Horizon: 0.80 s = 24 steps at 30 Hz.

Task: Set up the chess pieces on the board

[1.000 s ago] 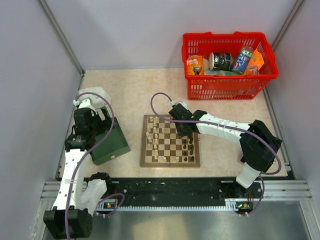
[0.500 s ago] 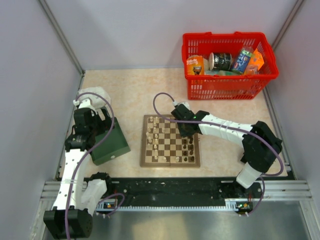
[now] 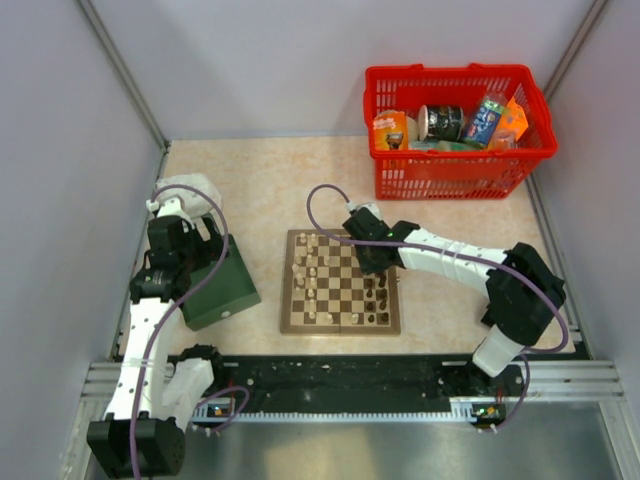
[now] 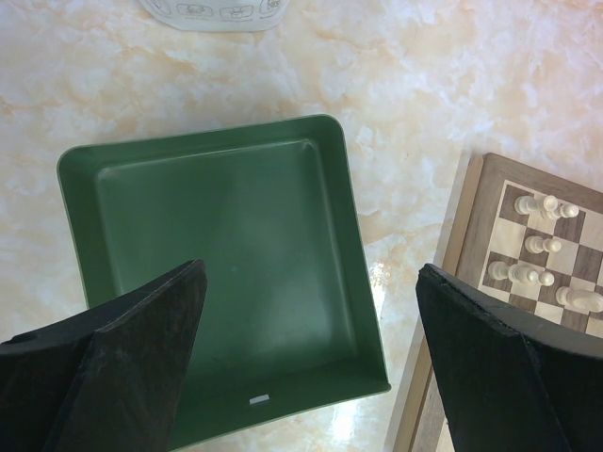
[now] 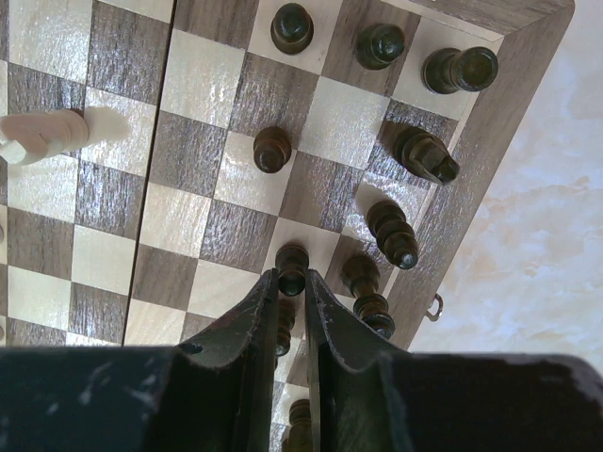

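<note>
Board [image 3: 340, 327] lies flat on the table [image 3: 250, 185] between my two arms. The green box [image 4: 236, 226] is just beside its left edge, and the red basket [image 3: 455, 165] is well apart at the far right corner. Chess pieces [image 3: 310, 270] stand on the board: cream pieces [image 4: 542, 202] gathered along its left side, dark pieces [image 5: 377, 42] along its right side by the border, and several not lined up in neat rows. My right gripper [image 5: 291, 281] is down over the right half of the board. Its jaws are drawn almost together and pinch one small dark piece [image 5: 292, 259] between the fingertips. That piece sits over a light square near the right border, with other dark pieces close around it. I cannot tell whether its base touches the wood. One lone cream piece [image 5: 38, 137] shows at the left edge of the right wrist view, on a dark square; upright or toppled, I cannot tell. My left gripper [image 4: 311, 273] hangs above the green box with its jaws spread wide, holding nothing.
</note>
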Motion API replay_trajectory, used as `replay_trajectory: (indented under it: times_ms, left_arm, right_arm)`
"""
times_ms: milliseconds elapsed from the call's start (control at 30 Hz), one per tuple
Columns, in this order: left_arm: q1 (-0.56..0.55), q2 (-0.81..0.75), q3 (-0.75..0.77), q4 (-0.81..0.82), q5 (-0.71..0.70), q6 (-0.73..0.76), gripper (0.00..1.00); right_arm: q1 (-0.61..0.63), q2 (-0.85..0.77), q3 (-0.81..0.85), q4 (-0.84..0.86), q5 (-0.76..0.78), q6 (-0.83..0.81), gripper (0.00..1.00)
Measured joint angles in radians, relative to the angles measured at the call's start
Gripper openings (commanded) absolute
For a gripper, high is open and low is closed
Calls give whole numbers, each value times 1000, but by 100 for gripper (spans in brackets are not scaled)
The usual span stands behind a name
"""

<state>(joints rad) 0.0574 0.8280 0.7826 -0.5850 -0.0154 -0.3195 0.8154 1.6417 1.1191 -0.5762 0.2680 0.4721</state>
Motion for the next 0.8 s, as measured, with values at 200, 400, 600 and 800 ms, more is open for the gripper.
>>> replay_trajectory:
  times_ms: [200, 400, 600, 800]
  left_arm:
    - [0, 0, 0, 0, 0, 0, 99]
    - [0, 2, 0, 0, 0, 0, 99]
    - [0, 2, 0, 0, 0, -1, 99]
    - [0, 6, 0, 0, 0, -5, 99]
  right_arm:
    - [0, 0, -2, 0, 0, 1, 16]
    - [0, 0, -13, 2, 1, 3, 18]
    - [0, 0, -15, 0, 0, 3, 25]
    - [0, 0, -14, 1, -5, -1, 31]
